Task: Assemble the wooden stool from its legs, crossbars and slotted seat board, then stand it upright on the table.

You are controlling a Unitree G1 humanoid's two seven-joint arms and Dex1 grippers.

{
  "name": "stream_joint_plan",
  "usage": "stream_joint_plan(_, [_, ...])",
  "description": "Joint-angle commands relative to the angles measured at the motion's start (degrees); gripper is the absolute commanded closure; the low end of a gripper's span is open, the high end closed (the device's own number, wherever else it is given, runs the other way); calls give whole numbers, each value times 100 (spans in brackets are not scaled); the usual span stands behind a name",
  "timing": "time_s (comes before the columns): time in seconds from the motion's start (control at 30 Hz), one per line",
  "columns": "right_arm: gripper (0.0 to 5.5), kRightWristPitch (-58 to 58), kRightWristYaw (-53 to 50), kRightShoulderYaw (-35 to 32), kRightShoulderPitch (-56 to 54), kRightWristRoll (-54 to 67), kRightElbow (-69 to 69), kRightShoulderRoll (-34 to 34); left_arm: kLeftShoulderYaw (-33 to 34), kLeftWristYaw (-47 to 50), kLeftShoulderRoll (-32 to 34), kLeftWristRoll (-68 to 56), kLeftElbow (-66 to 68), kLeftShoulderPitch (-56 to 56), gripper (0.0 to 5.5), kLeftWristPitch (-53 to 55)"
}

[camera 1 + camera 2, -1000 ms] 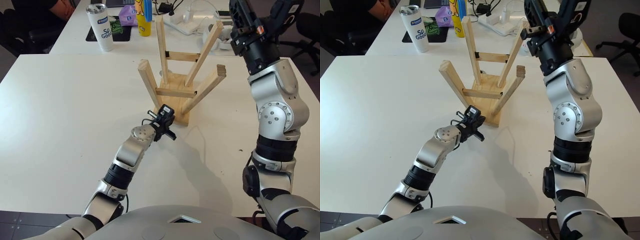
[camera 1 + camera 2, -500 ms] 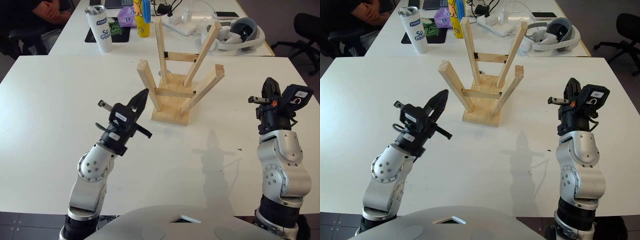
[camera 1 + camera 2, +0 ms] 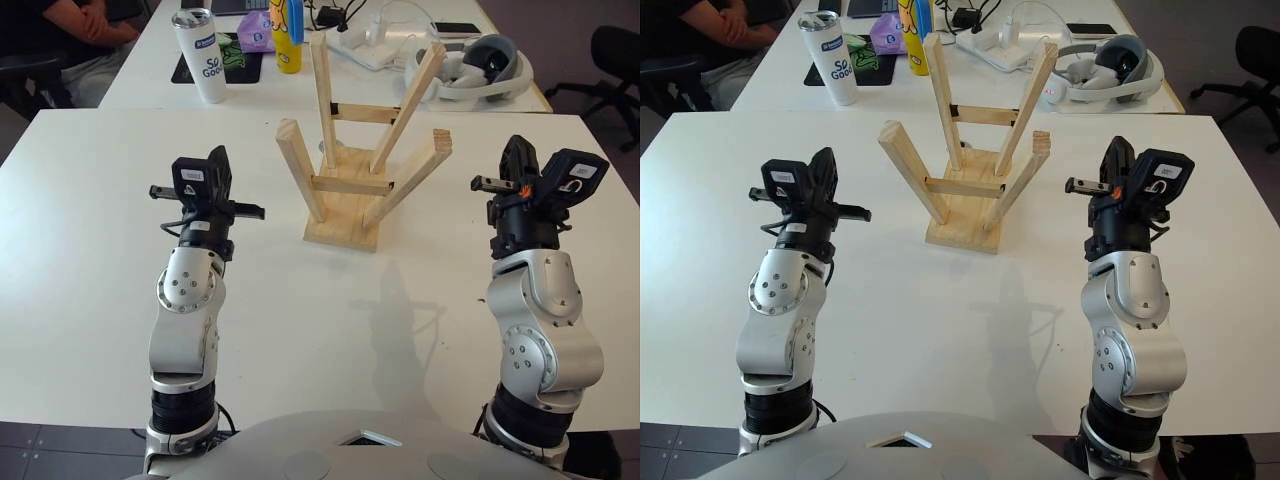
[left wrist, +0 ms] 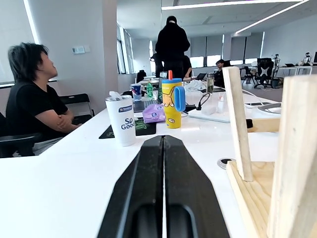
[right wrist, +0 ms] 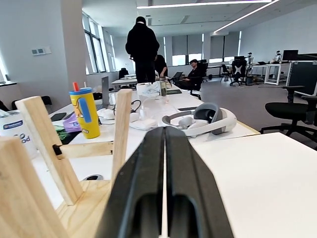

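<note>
Jaws pressed together on left gripper (image 3: 217, 162) and right gripper (image 3: 516, 158) | pale wooden four-legged stool (image 3: 345, 215) seat-down, legs up, between them on white table (image 3: 90, 210)

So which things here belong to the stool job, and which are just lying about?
Job: wooden stool, assembled, seat down and legs up on the table; left tool and right tool, both shut and empty.
Lying about, on the far table: white tumbler, yellow bottle, purple pouch, headset.
</note>
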Motion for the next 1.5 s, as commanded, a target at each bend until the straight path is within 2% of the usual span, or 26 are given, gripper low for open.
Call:
stream_joint_plan(0.03, [548,82,247,437,-130,121,-174,136,-208,-126,164,132,147,-328,550,71])
stream_joint_plan(0.13, [548,67,881,1528,-271,-164,-251,-323,-1014,-590,317,269,340,-633,550,-173])
stream_joint_plan(0.17, [548,198,973,1722,-261,-191,-189,-372,-1260,-697,377,364,430,-671,550,-279])
stream_joint_plan(0.23, [548,344,877,1615,-207,-364,38,-388,-1479,-776,414,442,610,-655,550,-135])
stream_joint_plan(0.4, [548,709,323,703,-150,-788,495,-335,-1200,-576,553,641,609,-424,550,261])
stream_joint_plan(0.47, [548,784,149,277,-159,-906,591,-302,-840,-354,550,721,566,-291,550,438])
stream_joint_plan(0.57, [548,709,125,-2,-252,-993,613,-257,-220,83,440,782,490,-169,550,401])
stream_joint_plan(0.73, [548,455,420,426,-526,-667,430,161,3,392,396,889,453,-350,550,-68])
stream_joint_plan(0.9, [548,345,1186,1486,-462,-523,295,82,-922,-125,310,912,1071,-1374,550,-860])
stream_joint_plan(1.0, [548,494,1181,1371,-344,-612,475,46,-1215,-444,177,716,1387,-1347,550,-617])
stream_joint_plan(1.2, [548,280,1269,582,-553,-805,1289,-282,-770,-263,456,912,1287,-872,550,-504])
stream_joint_plan(1.3, [548,-393,2094,682,-1063,-510,2144,-351,-613,-155,486,905,1196,-760,550,-897])
stream_joint_plan(1.5, [548,-1530,3563,1444,-2061,-530,3930,-394,-490,-185,608,887,1297,-497,550,-1451])
